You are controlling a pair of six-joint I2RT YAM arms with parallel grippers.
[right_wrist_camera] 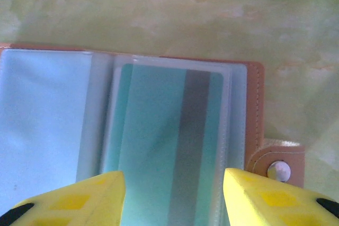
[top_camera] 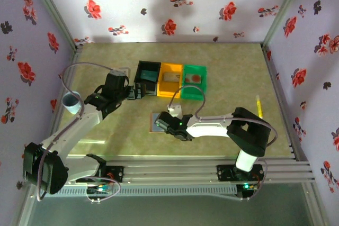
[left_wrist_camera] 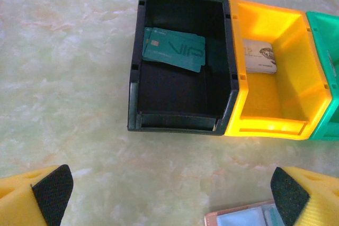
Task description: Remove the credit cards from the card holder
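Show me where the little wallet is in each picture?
Top view: the wallet sits mid-table, under the right gripper.
Left wrist: its corner peeks in at the bottom edge, right of middle.
Right wrist: wallet open across the lower part, teal card in its sleeve.
Landmark: the black bin, beyond the wallet in top and left wrist views.

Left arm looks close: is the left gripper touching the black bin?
Apart. Left wrist view shows bare table between the left gripper, jaws open, and the black bin.

"VIP" on teal card (left_wrist_camera: 174, 50) in blk bin (left_wrist_camera: 175, 121); no other legible txt
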